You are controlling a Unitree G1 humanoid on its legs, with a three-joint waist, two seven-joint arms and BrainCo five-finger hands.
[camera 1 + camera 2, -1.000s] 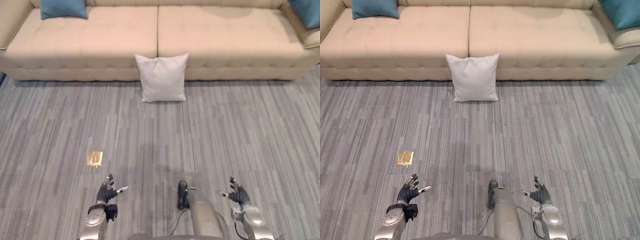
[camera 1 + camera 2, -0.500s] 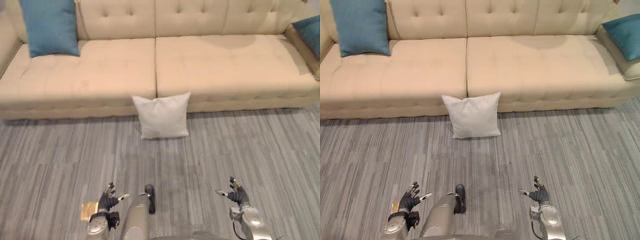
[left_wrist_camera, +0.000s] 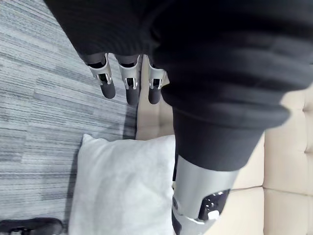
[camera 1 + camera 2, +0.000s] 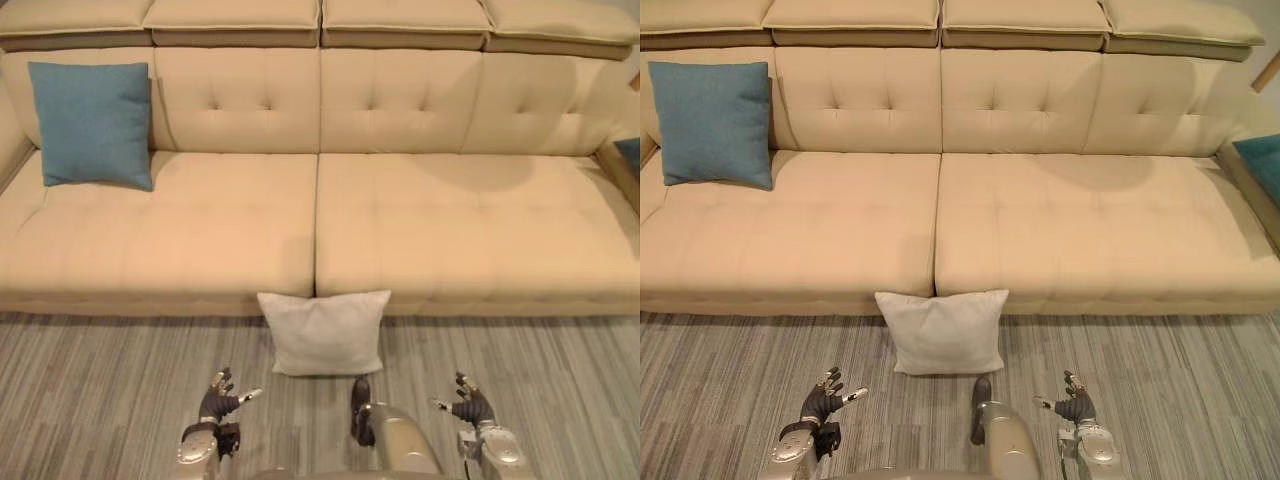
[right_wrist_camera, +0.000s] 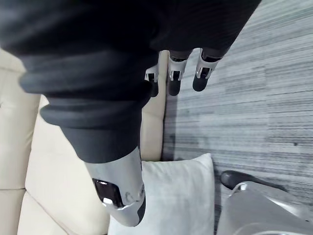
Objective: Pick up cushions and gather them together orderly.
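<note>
A white cushion (image 4: 322, 332) is leaned against the sofa's (image 4: 420, 220) front on the floor (image 4: 100, 400); a blue cushion (image 4: 92, 124) is propped at the seat's far left. The left robot hand (image 4: 212, 403) and right robot hand (image 4: 470, 408) are held wide, empty.

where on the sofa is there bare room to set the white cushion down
Both seat halves of the sofa are bare, from beside the blue cushion at the left end across the centre seam to the second blue cushion at the right arm. Crowded at those two ends. The white cushion sits on the floor.
</note>
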